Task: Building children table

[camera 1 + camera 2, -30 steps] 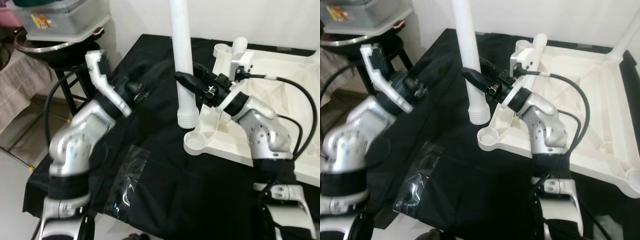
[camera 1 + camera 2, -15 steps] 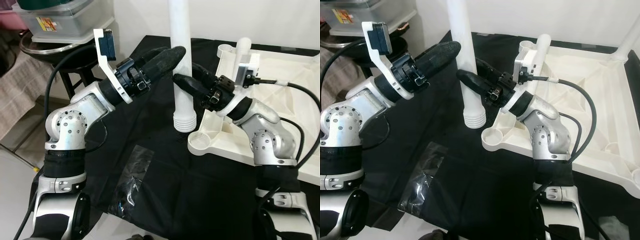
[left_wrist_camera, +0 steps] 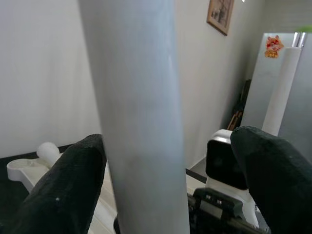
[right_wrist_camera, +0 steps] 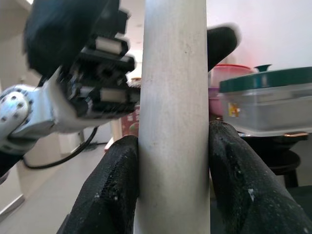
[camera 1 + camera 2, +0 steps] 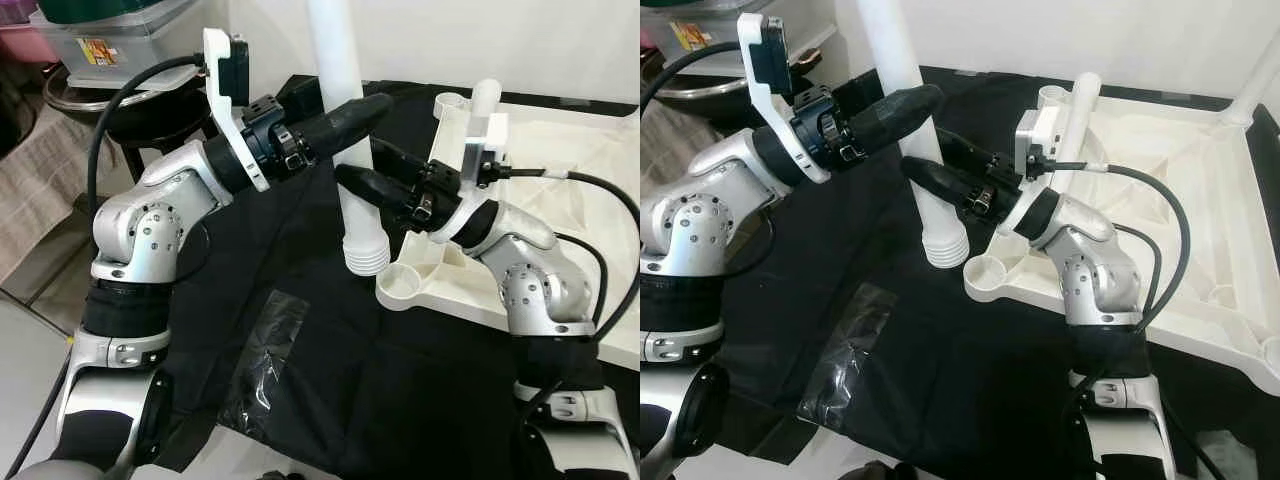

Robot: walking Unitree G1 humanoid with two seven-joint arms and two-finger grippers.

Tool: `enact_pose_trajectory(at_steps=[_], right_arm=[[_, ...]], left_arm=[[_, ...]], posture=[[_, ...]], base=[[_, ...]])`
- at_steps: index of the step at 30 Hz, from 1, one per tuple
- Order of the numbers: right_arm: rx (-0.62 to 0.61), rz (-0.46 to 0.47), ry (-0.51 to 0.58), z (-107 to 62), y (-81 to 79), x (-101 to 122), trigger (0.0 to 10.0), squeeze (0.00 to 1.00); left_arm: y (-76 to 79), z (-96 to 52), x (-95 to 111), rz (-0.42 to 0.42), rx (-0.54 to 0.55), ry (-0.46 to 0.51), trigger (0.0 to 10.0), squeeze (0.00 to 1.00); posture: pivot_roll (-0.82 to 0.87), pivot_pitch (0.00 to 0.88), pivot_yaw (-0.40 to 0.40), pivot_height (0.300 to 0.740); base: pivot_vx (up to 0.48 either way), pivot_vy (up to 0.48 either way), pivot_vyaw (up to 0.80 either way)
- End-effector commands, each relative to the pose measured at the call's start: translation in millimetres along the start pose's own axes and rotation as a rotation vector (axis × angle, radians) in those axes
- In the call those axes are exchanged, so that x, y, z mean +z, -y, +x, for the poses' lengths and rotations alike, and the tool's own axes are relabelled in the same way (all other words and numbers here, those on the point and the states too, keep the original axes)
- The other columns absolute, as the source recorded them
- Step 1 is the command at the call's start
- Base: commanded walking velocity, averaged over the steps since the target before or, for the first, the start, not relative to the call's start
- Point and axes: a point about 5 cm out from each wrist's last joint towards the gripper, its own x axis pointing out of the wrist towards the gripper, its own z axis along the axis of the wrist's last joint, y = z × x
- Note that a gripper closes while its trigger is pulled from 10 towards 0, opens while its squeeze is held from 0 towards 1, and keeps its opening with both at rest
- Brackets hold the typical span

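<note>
A white table leg (image 5: 337,60) stands upright with its threaded end (image 5: 366,256) low over the black cloth, just left of the corner socket (image 5: 400,287) of the upside-down white table top (image 5: 570,150). My right gripper (image 5: 350,182) is shut on the leg low down; its fingers (image 4: 119,180) press both sides in the right wrist view. My left gripper (image 5: 358,102) reaches in higher up, open, with the leg between its fingers (image 3: 273,170); one finger is well off the leg. Another leg (image 5: 484,95) stands in a far corner socket.
The black cloth (image 5: 300,420) covers the table, with a clear plastic bag (image 5: 262,345) lying on it at front left. A dark stool with a metal bowl and plastic containers (image 5: 110,45) stands at back left. Bare floor lies beyond the cloth's left edge.
My left arm has swung up and across, bringing its open fingers around the leg above the right gripper. The leg, held by the right gripper, has moved slightly left and lower.
</note>
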Motion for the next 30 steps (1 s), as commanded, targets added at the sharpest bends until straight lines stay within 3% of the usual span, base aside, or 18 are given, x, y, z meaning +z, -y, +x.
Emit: enact_pose_trajectory(at_steps=[1,2,13,15,16,17,21,22,23,26,27,28,29,30], right_arm=[[0.022,-0.001,0.003,1.6,-5.3,-0.2,0.0,0.0],[0.023,-0.002,0.001,2.2,-5.9,-0.7,0.0,0.0],[0.035,-0.01,-0.015,6.2,-10.8,-4.9,0.0,0.0],[0.029,-0.025,-0.024,7.0,-11.1,-6.1,0.4,0.0],[0.007,-0.039,-0.033,7.9,-9.6,-7.4,9.4,0.0],[0.026,-0.051,-0.065,7.2,-9.7,-9.0,10.0,0.9],[0.042,-0.057,-0.088,6.4,-9.7,-10.0,10.0,0.9],[0.082,-0.061,-0.122,4.3,-11.3,-11.0,10.0,1.0],[0.131,-0.086,-0.184,1.1,-12.3,-13.0,10.0,1.0],[0.16,-0.103,-0.225,-1.0,-12.6,-14.4,10.0,1.0],[0.202,-0.099,-0.279,-3.0,-13.3,-18.7,10.0,0.82],[0.202,-0.099,-0.279,-3.0,-13.3,-18.7,10.0,0.82],[0.224,-0.081,-0.319,-2.9,-13.2,-23.6,10.0,0.0],[0.224,-0.081,-0.319,-2.9,-13.2,-23.6,10.0,0.0]], left_arm=[[0.3,0.3,5.8,0.025,-0.017,-0.002,0.5,0.0],[0.7,0.7,7.5,0.024,-0.024,0.0,0.0,0.0],[-2.2,4.2,16.1,-0.011,-0.046,0.047,0.0,0.0],[-2.2,4.4,17.1,-0.022,-0.05,0.056,0.0,0.0],[-2.2,4.5,17.7,-0.032,-0.056,0.061,0.0,0.0],[0.0,4.4,18.2,-0.049,-0.082,0.061,0.0,0.0],[1.7,4.4,18.4,-0.06,-0.102,0.059,0.0,0.0],[5.9,4.1,18.3,-0.075,-0.149,0.046,0.0,0.0],[16.7,3.3,15.3,-0.057,-0.253,-0.001,0.0,0.0],[24.2,2.4,12.6,-0.045,-0.326,-0.036,0.0,0.0],[30.8,2.1,9.6,-0.039,-0.403,-0.074,0.0,0.0],[30.8,2.1,9.6,-0.039,-0.403,-0.074,0.0,0.0],[37.5,1.3,5.9,-0.029,-0.479,-0.116,0.0,0.0],[37.5,1.3,5.9,-0.029,-0.479,-0.116,0.0,0.0]], posture=[[0.05,0.127,0.069,0.74],[0.05,0.127,0.069,0.74],[0.05,0.123,0.072,0.74],[0.05,0.123,0.072,0.74],[0.05,0.123,0.073,0.74],[0.05,0.12,0.072,0.74],[0.05,0.119,0.071,0.74],[0.05,0.118,0.07,0.74],[0.05,0.115,0.069,0.74],[0.05,0.115,0.069,0.74],[0.04,0.113,0.064,0.74],[0.04,0.113,0.064,0.74],[0.04,0.112,0.062,0.74],[0.04,0.112,0.062,0.74]], base=[[0.0,0.0,0.0],[0.0,0.0,0.0],[0.0,0.0,0.0],[0.0,0.0,0.0],[0.0,0.0,0.0],[0.0,0.0,0.0],[0.0,0.0,0.0],[0.0,0.0,0.0],[0.0,0.0,0.0],[0.0,0.0,0.0],[0.0,0.0,0.0],[0.0,0.0,0.0],[0.0,0.0,0.0],[0.0,0.0,0.0]])
